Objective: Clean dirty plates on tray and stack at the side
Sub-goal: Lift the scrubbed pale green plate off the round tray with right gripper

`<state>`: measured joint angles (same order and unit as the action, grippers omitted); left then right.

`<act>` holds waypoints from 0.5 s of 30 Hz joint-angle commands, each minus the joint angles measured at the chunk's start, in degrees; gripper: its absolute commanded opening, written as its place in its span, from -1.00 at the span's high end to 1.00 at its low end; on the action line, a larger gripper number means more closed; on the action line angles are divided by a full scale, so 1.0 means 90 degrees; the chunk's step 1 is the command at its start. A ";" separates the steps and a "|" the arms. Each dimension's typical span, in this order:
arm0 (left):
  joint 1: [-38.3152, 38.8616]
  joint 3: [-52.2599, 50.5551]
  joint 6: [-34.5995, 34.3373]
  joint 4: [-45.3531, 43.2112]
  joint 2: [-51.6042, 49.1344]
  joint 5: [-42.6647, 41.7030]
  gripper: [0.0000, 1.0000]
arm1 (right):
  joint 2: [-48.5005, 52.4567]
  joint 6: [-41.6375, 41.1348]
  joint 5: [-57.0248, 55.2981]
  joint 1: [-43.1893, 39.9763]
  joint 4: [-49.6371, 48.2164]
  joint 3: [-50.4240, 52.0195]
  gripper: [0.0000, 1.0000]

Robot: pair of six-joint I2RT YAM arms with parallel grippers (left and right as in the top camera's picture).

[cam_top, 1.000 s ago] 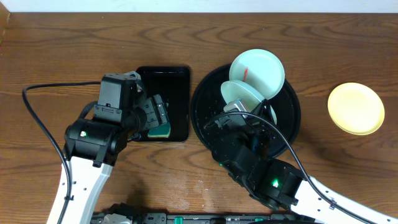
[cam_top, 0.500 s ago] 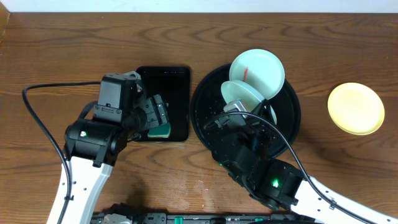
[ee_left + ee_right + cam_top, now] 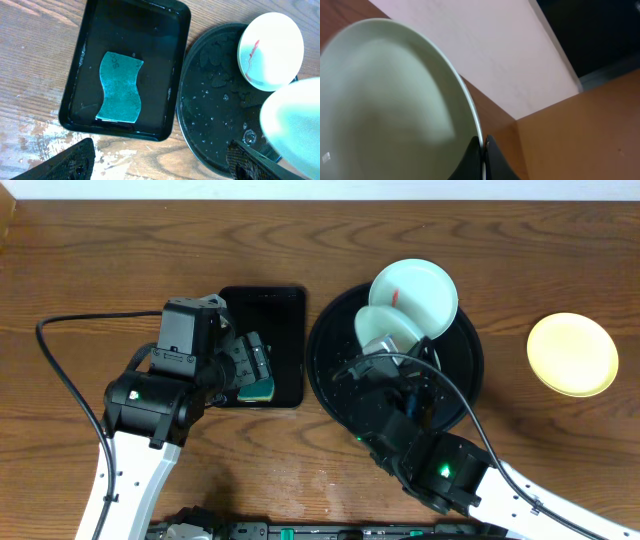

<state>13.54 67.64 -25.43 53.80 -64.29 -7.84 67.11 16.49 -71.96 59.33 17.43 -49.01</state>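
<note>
Left gripper left of centre, jaws wide and empty over a sponge in a rectangular black tray, round black tray at centre — 1 pale plate tilted above it, rim pinched by the right gripper, 1 red-smeared plate on its upper-right rim, 1 yellow plate on wood far right.

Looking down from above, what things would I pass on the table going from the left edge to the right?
Small rectangular black tray → big round black tray, with a red-smeared plate and a plain pale plate over it → yellow plate.
</note>
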 commanded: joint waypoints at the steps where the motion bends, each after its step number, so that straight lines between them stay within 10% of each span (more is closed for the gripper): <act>1: -0.0034 0.0112 0.0063 0.0017 -0.0007 -0.0058 -0.69 | -0.0049 0.0306 0.0134 -0.0015 0.0134 -0.0100 0.98; 15: -0.0034 0.0112 0.0063 0.0017 -0.0007 -0.0058 -0.69 | -0.0041 -0.0663 -0.0270 -0.0202 0.0117 -0.0100 0.98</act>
<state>13.54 67.64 -25.43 53.80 -64.29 -7.86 67.11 16.69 -72.07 58.61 18.96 -49.06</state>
